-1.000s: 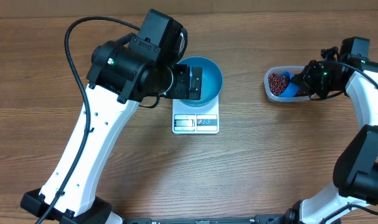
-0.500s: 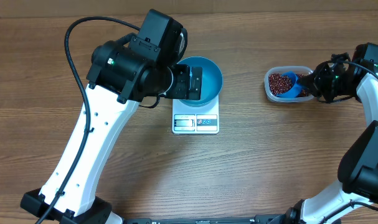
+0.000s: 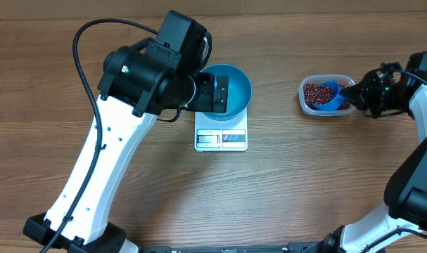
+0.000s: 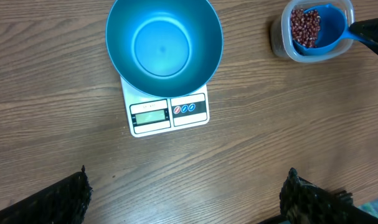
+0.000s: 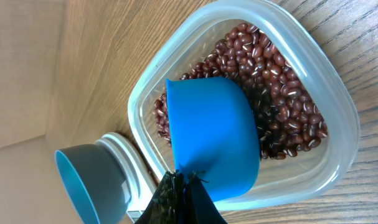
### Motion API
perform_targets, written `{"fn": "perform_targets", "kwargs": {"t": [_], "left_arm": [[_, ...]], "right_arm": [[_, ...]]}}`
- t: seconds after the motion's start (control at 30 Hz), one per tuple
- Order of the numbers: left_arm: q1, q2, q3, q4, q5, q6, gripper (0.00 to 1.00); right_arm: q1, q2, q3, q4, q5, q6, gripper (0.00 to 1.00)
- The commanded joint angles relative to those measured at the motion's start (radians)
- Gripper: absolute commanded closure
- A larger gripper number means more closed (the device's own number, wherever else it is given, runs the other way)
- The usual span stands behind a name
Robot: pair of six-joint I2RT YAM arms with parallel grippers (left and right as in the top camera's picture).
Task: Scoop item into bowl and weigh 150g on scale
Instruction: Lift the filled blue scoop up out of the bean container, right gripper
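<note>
Firmly shut, the right claw (image 5: 179, 186) pinches the handle end of one blue scoop (image 5: 210, 140). The scoop's cup lies just ahead of the fingertips, down among the beans (image 5: 282, 106). Those beans, too many to count, fill one clear tub (image 5: 341, 118) around the scoop. Well beyond the tub from this claw, one blue bowl (image 4: 164, 46) stands on one white scale (image 4: 170, 115), whose display edge pokes out from under the bowl. The left claw (image 4: 185, 199) hangs above that pair with jaws spread wide, gripping nothing. Bowl and scale lie below and ahead of it, and the tub is off to its right. Both claws work over one wooden table (image 3: 304, 183).
</note>
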Motion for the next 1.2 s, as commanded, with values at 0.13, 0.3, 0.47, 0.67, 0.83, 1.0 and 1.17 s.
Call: {"fn": "perform_targets", "kwargs": {"t": [0.13,0.3,0.47,0.67,0.83,1.0,1.17], "left_arm": [[0.006,-0.021,0.022,0.001,-0.014,0.018,0.0],[0.006,-0.021,0.022,0.001,-0.014,0.018,0.0],[0.006,-0.021,0.022,0.001,-0.014,0.018,0.01],[0.006,-0.021,0.022,0.001,-0.014,0.018,0.0],[0.006,-0.021,0.022,0.001,-0.014,0.018,0.0],[0.006,-0.021,0.022,0.001,-0.014,0.018,0.0],[0.006,-0.021,0.022,0.001,-0.014,0.018,0.0]], "right_arm": [[-0.054,0.004,-0.008,-0.063,-0.065,-0.065,0.96],[-0.076,0.004,-0.008,-0.078,-0.09,-0.108,0.96],[-0.095,0.004,-0.008,-0.1,-0.117,-0.137,0.96],[-0.109,0.004,-0.008,-0.106,-0.214,-0.163,0.96],[-0.109,0.004,-0.008,-0.108,-0.217,-0.171,0.96],[-0.109,0.004,-0.008,-0.11,-0.216,-0.189,0.96],[-0.109,0.004,-0.008,-0.11,-0.216,-0.21,0.96]]}}
